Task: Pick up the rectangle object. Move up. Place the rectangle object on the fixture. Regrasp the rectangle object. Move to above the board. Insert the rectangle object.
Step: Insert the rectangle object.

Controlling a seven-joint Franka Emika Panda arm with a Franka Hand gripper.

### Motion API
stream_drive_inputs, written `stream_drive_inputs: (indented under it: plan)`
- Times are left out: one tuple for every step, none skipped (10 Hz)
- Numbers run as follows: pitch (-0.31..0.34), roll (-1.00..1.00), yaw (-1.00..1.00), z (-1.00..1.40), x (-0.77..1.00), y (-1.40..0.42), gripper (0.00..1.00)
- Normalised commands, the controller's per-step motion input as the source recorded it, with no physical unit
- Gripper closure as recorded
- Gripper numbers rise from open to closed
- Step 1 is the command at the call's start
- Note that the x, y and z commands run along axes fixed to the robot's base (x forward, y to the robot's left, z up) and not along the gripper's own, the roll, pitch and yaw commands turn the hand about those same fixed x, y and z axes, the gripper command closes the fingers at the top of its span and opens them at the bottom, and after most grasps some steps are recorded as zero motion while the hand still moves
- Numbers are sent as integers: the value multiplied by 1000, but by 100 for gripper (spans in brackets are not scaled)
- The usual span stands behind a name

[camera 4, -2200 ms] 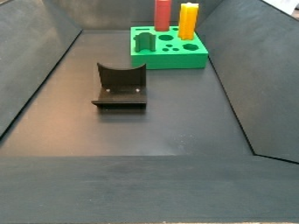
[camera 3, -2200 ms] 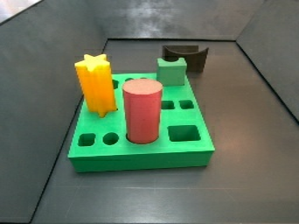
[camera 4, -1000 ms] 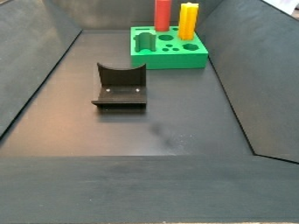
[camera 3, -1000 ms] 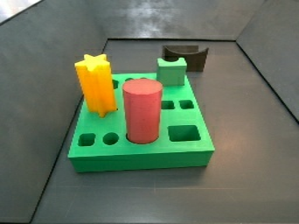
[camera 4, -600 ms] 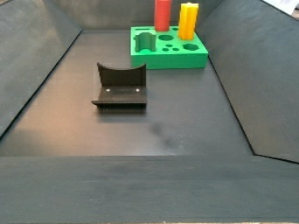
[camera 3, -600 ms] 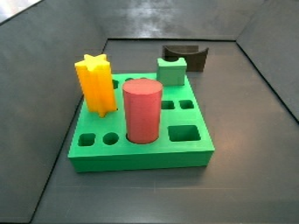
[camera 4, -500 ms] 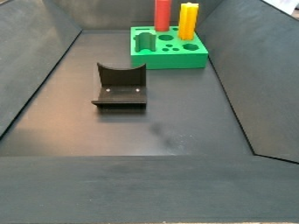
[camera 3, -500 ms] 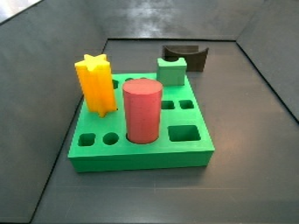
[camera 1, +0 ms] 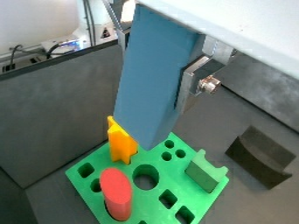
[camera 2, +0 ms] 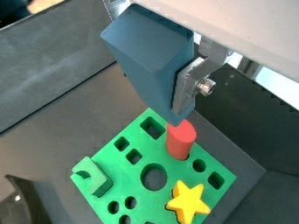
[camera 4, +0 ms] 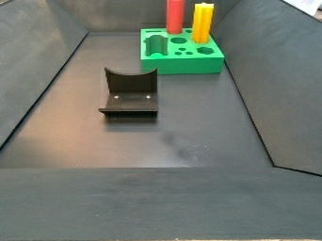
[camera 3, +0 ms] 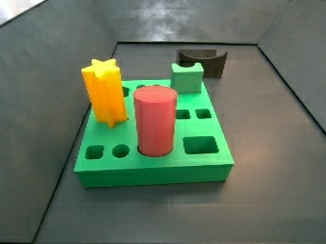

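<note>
Well, your gripper (camera 1: 176, 87) sits clamped on the rectangle object (camera 1: 155, 74) above the board (camera 1: 187, 188), unseen in both side views.

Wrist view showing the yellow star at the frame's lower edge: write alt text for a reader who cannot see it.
The gripper holds the slate-blue rectangle object between its fingers, high above the green board. On the board stand a red cylinder, a yellow star and a small green notched block, among open holes.
</note>
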Motion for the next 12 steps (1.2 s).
stream_drive_inputs:
  plan:
    - [-89,399,354,-143,54,-409,100]
    - [-123,353,417,-277,217,-377,100]
    - [-107,371,371,-300,340,-343,100]
    - [-96,316,363,-240,269,-294,100]
    - [-71,280,346,-189,323,-266,100]
    - [-61,314,349,-206,377,-263,100]
    - [-46,379,374,-234,346,-157,100]
    - [-66,293,306,-277,434,-191,100]
    - [-31,287,331,-171,451,-174,100]
    - [-21,277,277,-140,266,-157,100]
    - [-4,264,203,-174,369,-143,100]
    - [-10,304,109,-169,366,-97,100]
